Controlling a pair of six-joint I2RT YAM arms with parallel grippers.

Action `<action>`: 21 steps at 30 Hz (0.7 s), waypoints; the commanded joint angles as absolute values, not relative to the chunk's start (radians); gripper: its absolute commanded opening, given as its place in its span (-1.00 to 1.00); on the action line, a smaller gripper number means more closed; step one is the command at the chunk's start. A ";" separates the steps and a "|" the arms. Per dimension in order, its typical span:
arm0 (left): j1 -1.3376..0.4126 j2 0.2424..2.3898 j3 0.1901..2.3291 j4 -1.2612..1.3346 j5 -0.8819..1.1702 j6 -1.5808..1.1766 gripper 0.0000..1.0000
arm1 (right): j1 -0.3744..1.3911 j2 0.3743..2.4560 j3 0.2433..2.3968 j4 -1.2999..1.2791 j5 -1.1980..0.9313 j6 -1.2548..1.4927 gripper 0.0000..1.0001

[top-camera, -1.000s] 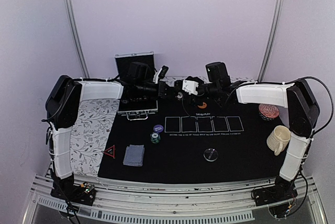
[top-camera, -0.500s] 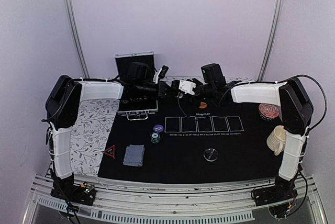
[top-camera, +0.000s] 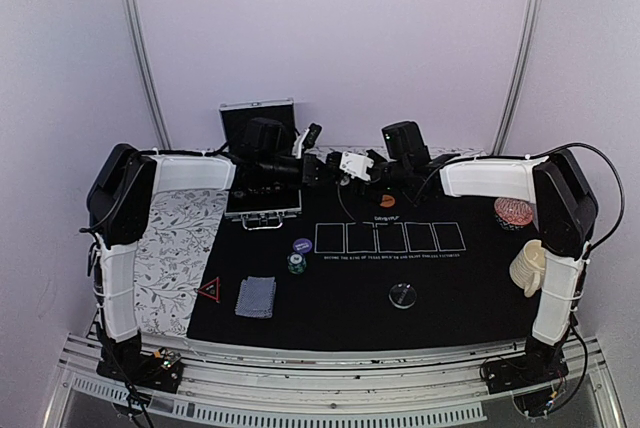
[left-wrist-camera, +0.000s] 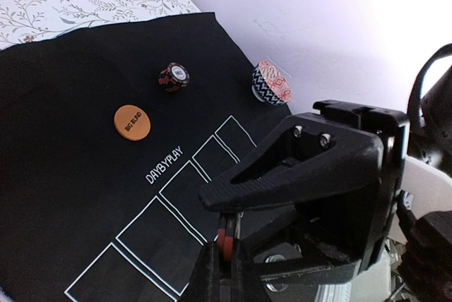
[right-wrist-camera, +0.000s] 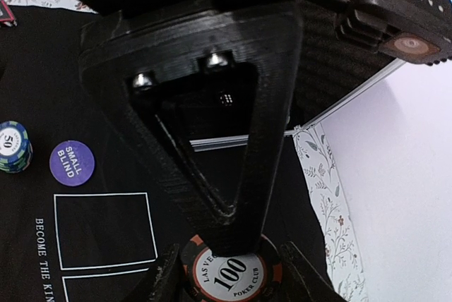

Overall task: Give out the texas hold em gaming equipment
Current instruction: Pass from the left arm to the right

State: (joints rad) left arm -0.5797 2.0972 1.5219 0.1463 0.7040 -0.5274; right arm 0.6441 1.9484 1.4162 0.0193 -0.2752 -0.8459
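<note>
Above the black fabric mat's [top-camera: 470, 288] far edge, a round red-and-black poker chip [right-wrist-camera: 232, 272] is pinched in the clenched left gripper [left-wrist-camera: 224, 260] and flanked by the right gripper [right-wrist-camera: 229, 284], whose grasp cannot be told.

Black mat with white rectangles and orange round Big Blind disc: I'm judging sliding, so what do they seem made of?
The black printed mat looks like matte fabric or felt: no glare, edge lying limp. The orange round disc looks like smooth hard plastic, probably: flat, crisp rim, printed lettering.
</note>
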 commanded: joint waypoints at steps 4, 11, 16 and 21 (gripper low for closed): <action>-0.587 2.100 1.510 0.166 0.731 -0.519 -1.00 | 0.650 1.962 1.445 0.033 -0.243 -0.827 -0.42; -0.579 2.096 1.514 0.149 0.705 -0.501 -0.41 | 0.647 1.943 1.443 0.003 -0.264 -0.811 -0.60; -0.538 2.054 1.491 0.153 0.716 -0.491 0.04 | 0.611 1.925 1.445 -0.059 -0.355 -0.762 -0.73; -0.460 1.929 1.404 0.176 0.701 -0.465 0.15 | 0.516 1.908 1.442 -0.146 -0.407 -0.706 -0.77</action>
